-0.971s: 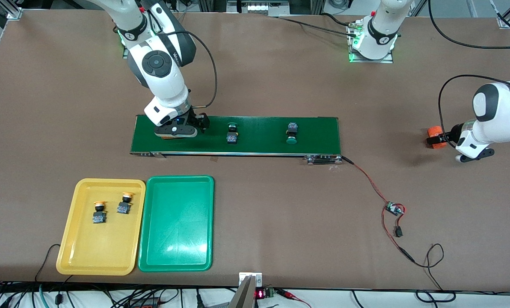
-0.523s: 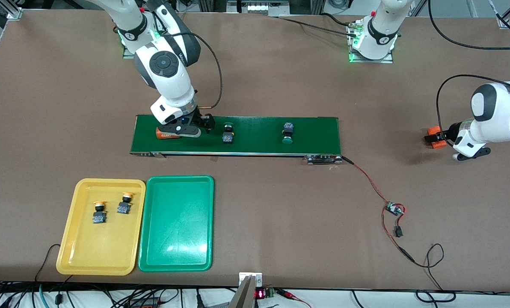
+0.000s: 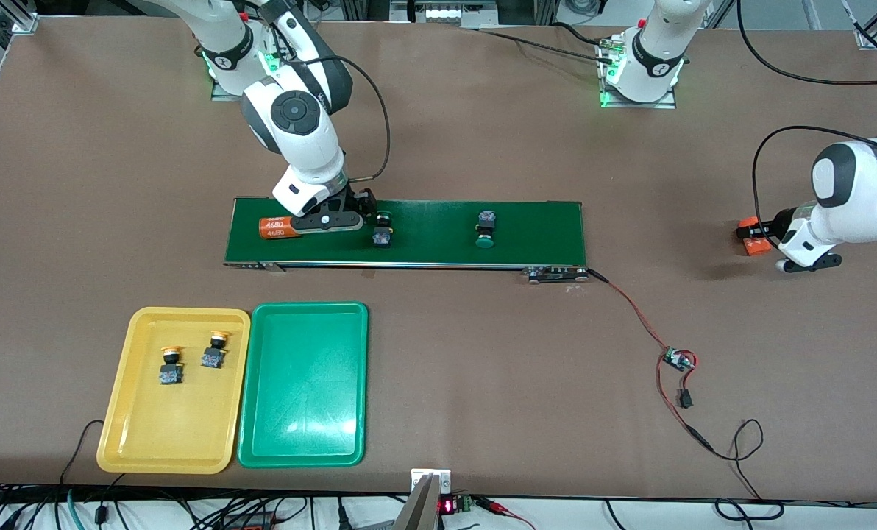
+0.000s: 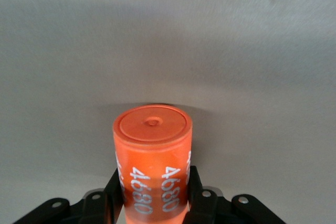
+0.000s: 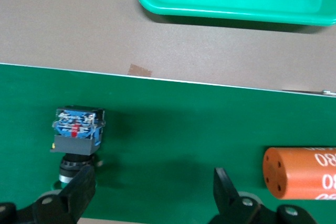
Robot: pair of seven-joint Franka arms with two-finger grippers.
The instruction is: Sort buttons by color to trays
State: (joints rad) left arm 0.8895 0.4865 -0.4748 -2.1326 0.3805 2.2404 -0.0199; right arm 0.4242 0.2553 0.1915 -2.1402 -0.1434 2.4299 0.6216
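Two green buttons (image 3: 382, 227) (image 3: 485, 229) lie on the dark-green conveyor belt (image 3: 541, 228). My right gripper (image 3: 357, 213) hangs open low over the belt, with the closer green button (image 5: 77, 135) just beside one fingertip (image 5: 79, 187) and nothing between the jaws. Two yellow-orange buttons (image 3: 171, 364) (image 3: 215, 352) lie in the yellow tray (image 3: 115, 442). The green tray (image 3: 302, 397) beside it holds nothing. Toward its own end of the table, my left gripper (image 3: 756, 238) is shut on an orange cylinder (image 4: 152, 145) marked 4680.
A second orange cylinder (image 3: 277, 228) lies on the belt at the right arm's end, beside my right gripper. A small circuit board (image 3: 677, 359) on red wires lies on the table off the belt's other end. Cables run along the table's front edge.
My right gripper slid along the belt toward the green button, uncovering the orange cylinder. Both green buttons drifted toward the right arm's end. My left gripper closed on its cylinder.
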